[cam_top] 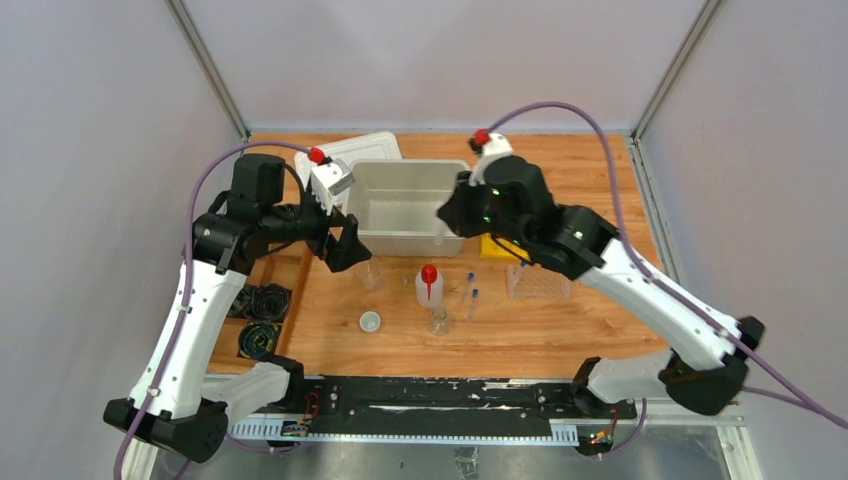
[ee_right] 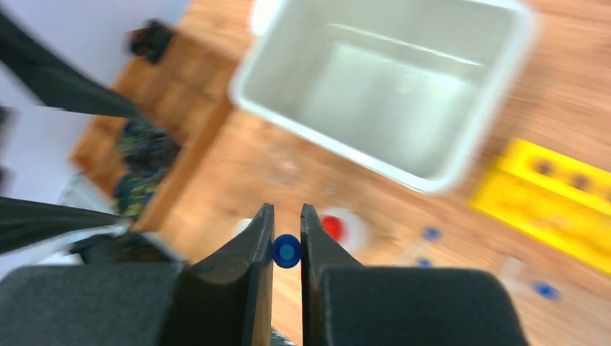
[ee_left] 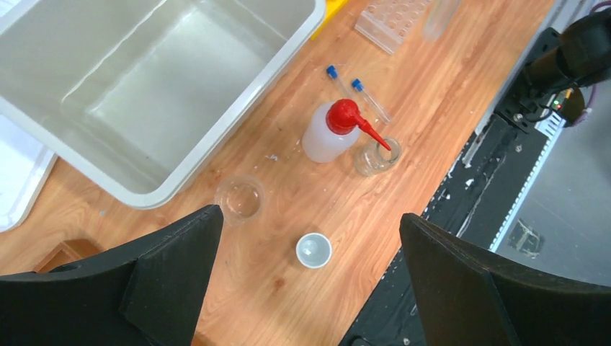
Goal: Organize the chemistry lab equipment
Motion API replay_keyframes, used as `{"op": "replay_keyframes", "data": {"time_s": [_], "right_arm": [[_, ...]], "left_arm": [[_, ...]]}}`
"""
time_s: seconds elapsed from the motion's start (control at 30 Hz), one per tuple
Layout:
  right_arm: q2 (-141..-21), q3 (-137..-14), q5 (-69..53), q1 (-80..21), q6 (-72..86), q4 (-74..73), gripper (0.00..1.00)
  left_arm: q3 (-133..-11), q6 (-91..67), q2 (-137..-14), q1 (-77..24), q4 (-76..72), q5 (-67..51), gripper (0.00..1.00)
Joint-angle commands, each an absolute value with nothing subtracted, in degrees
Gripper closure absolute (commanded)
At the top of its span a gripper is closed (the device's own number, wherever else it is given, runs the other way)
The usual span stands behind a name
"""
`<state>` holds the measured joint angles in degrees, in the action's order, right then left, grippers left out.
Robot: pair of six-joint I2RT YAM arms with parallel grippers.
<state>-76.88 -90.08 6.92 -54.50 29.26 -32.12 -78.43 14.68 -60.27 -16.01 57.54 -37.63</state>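
Barely begun, I'd say: the right end effector pinches 1 blue-capped tube near the bin at 12 o'clock, which looks bare. The left end effector gapes wide; bottle, cup and 2 tubes wait on the bench.

Right tool clamps blue-capped tube above blurred white bin.

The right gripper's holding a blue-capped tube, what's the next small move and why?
Probably carry the right gripper over the white bin, then release: its jaws are shut on the test tube, and it hangs by the bin's near right corner.
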Motion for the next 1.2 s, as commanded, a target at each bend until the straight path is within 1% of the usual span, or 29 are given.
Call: {"op": "replay_keyframes", "data": {"time_s": [0.0, 0.07, 0.2, 0.4, 0.57, 0.97, 1.17], "right_arm": [[-64.55, -78.81, 26.63, -51.53, 22.83, -36.73, 1.00], [-59.71, -72.09, 31.31, -49.73, 22.89, -36.67, 1.00], [-52.65, -59.83, 34.93, -46.85, 25.44, -35.93, 1.00], [-47.23, -44.88, 36.17, -46.76, 26.14, -27.86, 1.00], [-47.10, -38.34, 36.46, -46.76, 25.79, -21.06, 1.00], [-48.34, -27.35, 38.62, -46.80, 23.43, -2.95, 1.00], [-49.80, -25.11, 40.20, -46.76, 22.60, -0.52, 1.00]], "left_arm": [[-80.97, 13.27, -60.31, -16.08, 57.00, -32.58, 0.00], [-81.29, 12.85, -60.34, -16.08, 56.95, -31.30, 0.00], [-81.08, 12.02, -60.59, -16.08, 57.00, -30.19, 0.00], [-81.80, 11.77, -61.91, -16.08, 58.31, -29.24, 0.00], [-82.31, 11.97, -62.16, -16.07, 58.53, -28.61, 0.00], [-81.89, 12.13, -61.97, -16.08, 58.52, -28.23, 0.00], [-81.71, 12.52, -61.77, -16.08, 58.53, -27.94, 0.00]]}}
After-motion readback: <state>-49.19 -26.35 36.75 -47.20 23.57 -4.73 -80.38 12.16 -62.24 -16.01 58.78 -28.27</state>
